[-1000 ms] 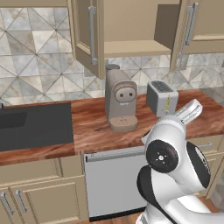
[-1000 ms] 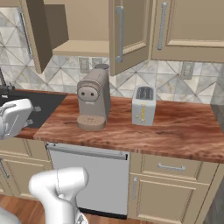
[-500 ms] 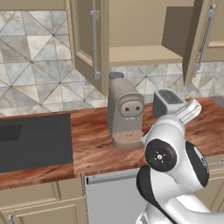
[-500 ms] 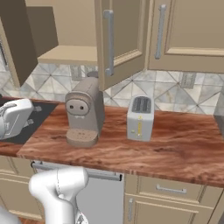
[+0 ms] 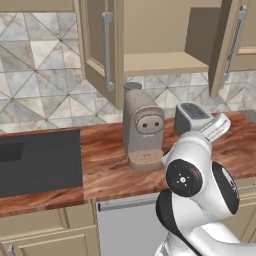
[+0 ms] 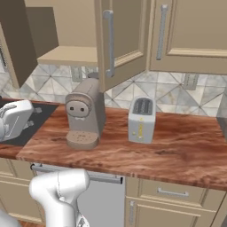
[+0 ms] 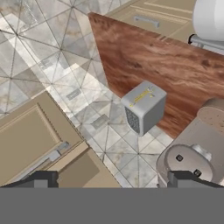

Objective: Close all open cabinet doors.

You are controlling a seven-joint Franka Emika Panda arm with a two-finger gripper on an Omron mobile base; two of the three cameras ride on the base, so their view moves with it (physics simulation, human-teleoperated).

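Open fingers in free air, two wall cabinet doors swung out above the counter
The gripper (image 7: 109, 179) is released, its finger tips (image 7: 41, 178) wide apart with nothing between them, clear of the toaster (image 7: 143, 106) and coffee machine (image 7: 192, 153); over these the left cabinet door (image 5: 102, 47) and right cabinet door (image 6: 122, 37) stand ajar, their free edges jutting out above the wooden countertop (image 6: 177, 148), flanking the bare shelf (image 5: 160, 62)
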